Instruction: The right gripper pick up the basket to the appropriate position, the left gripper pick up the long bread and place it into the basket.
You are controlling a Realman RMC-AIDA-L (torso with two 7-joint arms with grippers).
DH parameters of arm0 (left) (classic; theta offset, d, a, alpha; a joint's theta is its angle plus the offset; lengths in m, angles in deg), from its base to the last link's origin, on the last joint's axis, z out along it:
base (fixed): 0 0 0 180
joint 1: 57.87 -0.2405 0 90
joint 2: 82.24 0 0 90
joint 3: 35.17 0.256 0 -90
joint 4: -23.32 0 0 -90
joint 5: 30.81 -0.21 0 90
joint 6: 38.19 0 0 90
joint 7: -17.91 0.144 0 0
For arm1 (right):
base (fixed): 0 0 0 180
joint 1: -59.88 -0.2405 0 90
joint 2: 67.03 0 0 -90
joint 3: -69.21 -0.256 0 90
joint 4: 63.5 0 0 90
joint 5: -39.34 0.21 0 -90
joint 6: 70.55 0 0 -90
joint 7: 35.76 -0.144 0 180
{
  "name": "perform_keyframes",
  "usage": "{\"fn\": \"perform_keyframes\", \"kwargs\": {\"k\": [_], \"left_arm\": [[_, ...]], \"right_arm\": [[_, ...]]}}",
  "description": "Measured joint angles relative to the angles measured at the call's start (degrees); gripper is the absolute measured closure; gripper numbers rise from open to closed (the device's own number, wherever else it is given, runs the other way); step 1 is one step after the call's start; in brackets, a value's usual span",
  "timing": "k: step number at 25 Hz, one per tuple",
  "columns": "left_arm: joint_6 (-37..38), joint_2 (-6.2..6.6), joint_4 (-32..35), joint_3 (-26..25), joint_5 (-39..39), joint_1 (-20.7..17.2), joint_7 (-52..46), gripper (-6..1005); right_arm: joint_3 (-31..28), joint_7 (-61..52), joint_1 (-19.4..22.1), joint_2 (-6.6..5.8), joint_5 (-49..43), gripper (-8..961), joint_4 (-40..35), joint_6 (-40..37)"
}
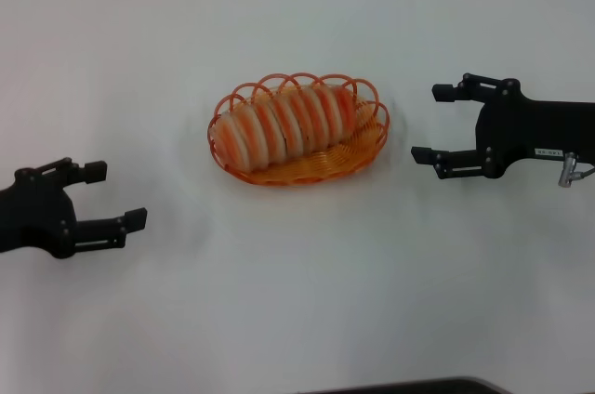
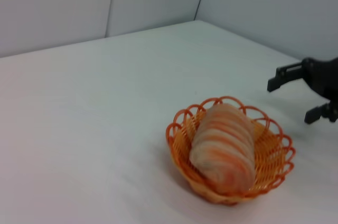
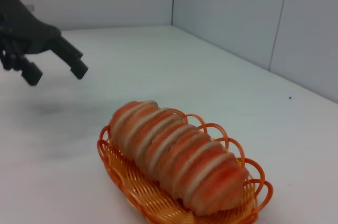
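The orange wire basket [image 1: 363,145] stands at the middle of the white table. The long bread [image 1: 284,124], cream with orange-red stripes, lies inside it lengthwise. The basket [image 2: 274,155] and bread [image 2: 224,147] show in the left wrist view, and the basket [image 3: 127,184] and bread [image 3: 177,155] in the right wrist view. My left gripper [image 1: 112,194] is open and empty, to the left of the basket and nearer me. My right gripper [image 1: 429,123] is open and empty, just right of the basket. It shows in the left wrist view [image 2: 293,100]; the left gripper shows in the right wrist view [image 3: 55,71].
The white table [image 1: 297,301] is bordered by pale wall panels [image 3: 232,7] at the far side. A dark edge [image 1: 409,387] shows at the near bottom of the head view.
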Motion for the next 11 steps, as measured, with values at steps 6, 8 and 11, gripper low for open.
{"fn": "perform_keyframes", "kwargs": {"k": [6, 8, 11], "left_arm": [[-0.2, -0.02, -3.3, -1.4, 0.4, -0.4, 3.4, 62], [-0.2, -0.01, -3.4, -1.4, 0.5, -0.3, 3.9, 62], [-0.2, -0.01, -3.3, -1.5, 1.4, -0.2, 4.1, 62]], "right_arm": [[0.2, -0.1, 0.0, 0.01, -0.2, 29, -0.1, 0.4], [0.4, -0.1, 0.0, 0.03, -0.2, 29, 0.1, 0.9], [0.5, 0.1, 0.1, 0.10, -0.3, 29, 0.5, 1.2]]}}
